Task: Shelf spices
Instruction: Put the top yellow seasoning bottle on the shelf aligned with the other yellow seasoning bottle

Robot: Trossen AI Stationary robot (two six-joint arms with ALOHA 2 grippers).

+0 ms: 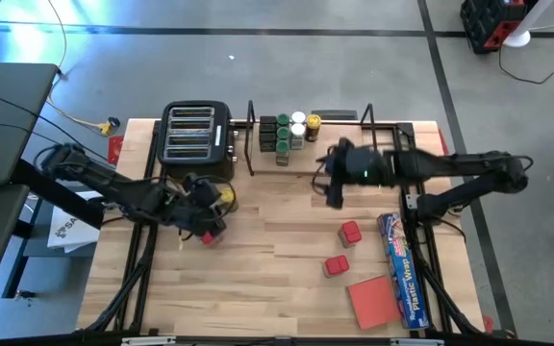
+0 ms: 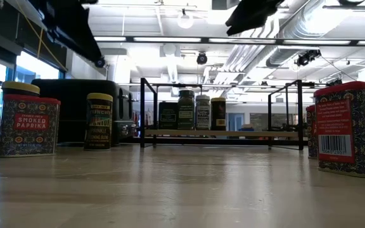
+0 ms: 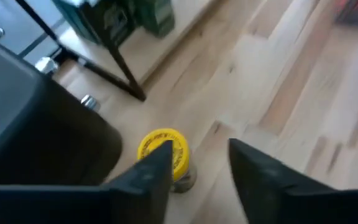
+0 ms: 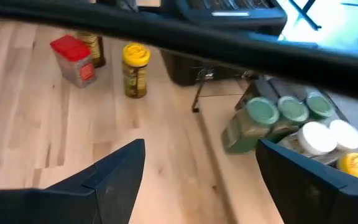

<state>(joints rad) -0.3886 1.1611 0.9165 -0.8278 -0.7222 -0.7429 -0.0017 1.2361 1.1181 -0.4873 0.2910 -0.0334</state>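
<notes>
Table (image 1: 258, 288): light wooden top, carrying everything below.
Shelf (image 1: 392, 128): black rod rack on a pale board, along the table's far edge, from beside the toaster towards the far right corner.
Toaster (image 1: 197, 139): black, slotted, at the far edge near the far left corner, just beside the shelf's left end.
Blue wrap box (image 1: 399, 267): long, lying along the table's right edge.
Red pad (image 1: 374, 300): flat square, near the front right corner, just beside the blue wrap box.
Shelved spices (image 1: 288, 131): a cluster at the shelf's left end – dark square jars, green lids, white lids, one yellow lid at the back.
Loose red tins (image 1: 344, 248): two, on open table right of centre, between shelf and red pad.
Yellow-lidded jar (image 3: 165, 151): upright on the table in front of the toaster, a red paprika tin (image 2: 26, 125) just beside it.
Left gripper (image 3: 197, 160): well above the table in front of the toaster – fingers part-way apart, holding nothing; the yellow-lidded jar stands below the fingers, not touched.
Right gripper (image 4: 199, 158): above the table just in front of the shelved spices, fingers spread wide, nothing between them.
</notes>
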